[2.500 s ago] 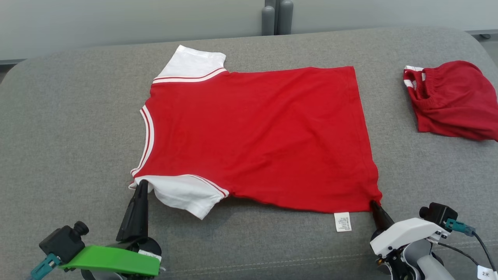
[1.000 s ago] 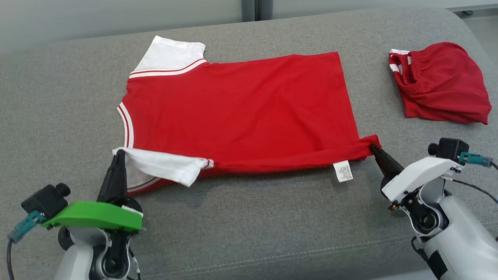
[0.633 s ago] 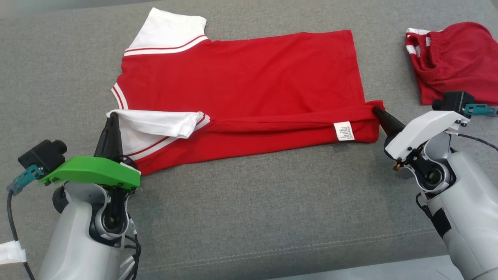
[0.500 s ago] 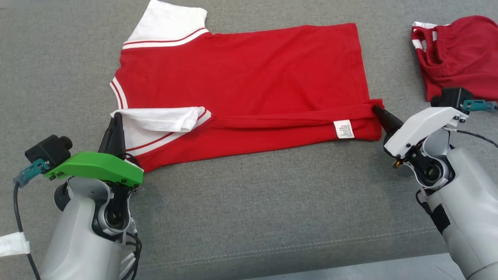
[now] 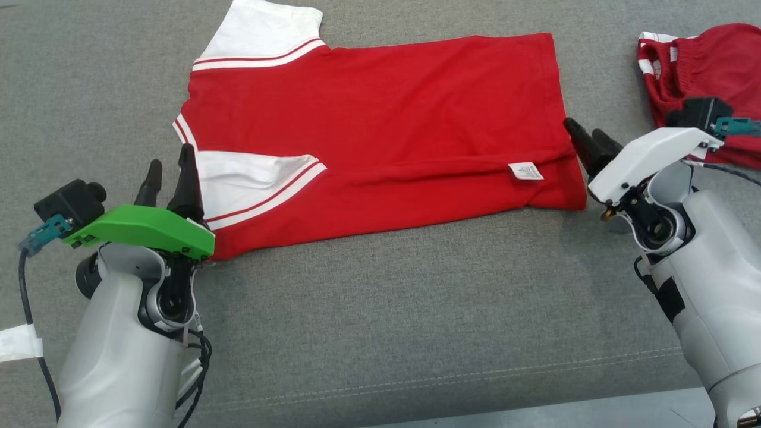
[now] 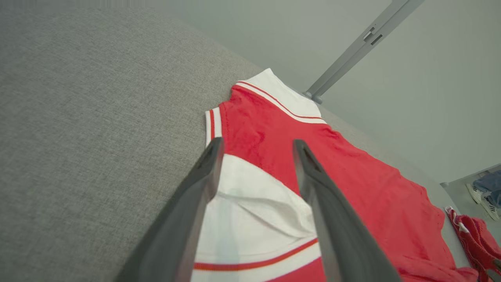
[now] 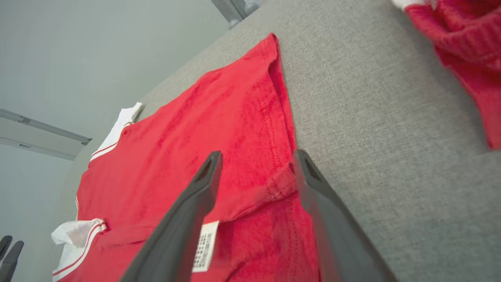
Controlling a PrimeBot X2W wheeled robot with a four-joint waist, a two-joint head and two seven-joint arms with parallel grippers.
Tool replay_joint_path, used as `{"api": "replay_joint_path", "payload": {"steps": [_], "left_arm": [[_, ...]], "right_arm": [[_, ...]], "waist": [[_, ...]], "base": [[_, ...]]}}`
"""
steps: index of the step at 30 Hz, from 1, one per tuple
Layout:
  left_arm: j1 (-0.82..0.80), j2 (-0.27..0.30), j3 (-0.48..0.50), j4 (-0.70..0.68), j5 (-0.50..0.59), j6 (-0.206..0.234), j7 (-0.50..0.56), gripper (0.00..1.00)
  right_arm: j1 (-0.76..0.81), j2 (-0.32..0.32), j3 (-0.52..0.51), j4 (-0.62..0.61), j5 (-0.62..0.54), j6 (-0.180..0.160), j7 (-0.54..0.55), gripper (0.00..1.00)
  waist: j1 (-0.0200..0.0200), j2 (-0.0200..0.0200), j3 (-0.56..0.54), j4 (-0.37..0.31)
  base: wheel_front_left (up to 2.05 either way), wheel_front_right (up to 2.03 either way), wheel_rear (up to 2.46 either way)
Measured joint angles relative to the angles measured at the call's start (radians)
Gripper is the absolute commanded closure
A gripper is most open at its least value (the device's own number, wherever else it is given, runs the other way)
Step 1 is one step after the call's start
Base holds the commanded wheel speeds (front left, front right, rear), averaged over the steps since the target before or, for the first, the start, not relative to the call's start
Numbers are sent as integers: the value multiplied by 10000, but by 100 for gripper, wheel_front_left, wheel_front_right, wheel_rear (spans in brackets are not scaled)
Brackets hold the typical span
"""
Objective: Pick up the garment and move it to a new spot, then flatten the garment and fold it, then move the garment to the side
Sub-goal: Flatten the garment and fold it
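Observation:
The garment (image 5: 380, 113), a red T-shirt with white sleeves, lies flat on the grey cushion (image 5: 380, 309) with its near long edge folded over onto itself. The folded white sleeve (image 5: 244, 178) and a white label (image 5: 525, 171) lie on top. My left gripper (image 5: 171, 157) stands open at the sleeve's left edge; in the left wrist view its fingers (image 6: 258, 143) straddle the white sleeve of the garment (image 6: 352, 184) without gripping it. My right gripper (image 5: 582, 128) is open beside the folded hem corner, and the right wrist view shows its fingers (image 7: 257, 154) apart over the garment (image 7: 219, 117).
Red shorts with white trim (image 5: 701, 65) lie bunched at the far right, just behind my right wrist. The cushion's front seam (image 5: 416, 380) runs along the bottom. A person's shoes (image 6: 483, 194) stand on the floor beyond the cushion.
Both grippers carried the shirt's near edge away from me and over the shirt, then opened and let it go. The folded edge now rests flat. The camera has also shifted.

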Motion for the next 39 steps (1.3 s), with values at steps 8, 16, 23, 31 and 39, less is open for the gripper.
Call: {"api": "replay_joint_path", "payload": {"steps": [8,16,23,31,39], "left_arm": [[-228,8,40,203,58,-403,-416,0],[473,2,-86,504,44,-773,-577,0],[1624,12,-127,940,-81,-771,-370,0],[1865,-107,98,1227,-805,-759,65,0],[1835,-169,384,1335,-1221,-759,142,0]], "right_arm": [[-313,-155,-46,36,-366,159,-869,0],[-55,-245,123,-6,-708,454,-1835,0],[807,-113,192,-90,-761,548,-2435,0],[1139,71,207,-284,-663,631,-2790,0],[1303,184,328,-343,-650,660,-2844,0]], "waist": [[0,0,-84,0],[0,0,-362,10],[0,0,-648,27],[0,0,-777,10],[0,0,-735,-263]], "base": [[0,0,0],[0,0,0],[0,0,0],[0,0,0],[0,0,0]]}}
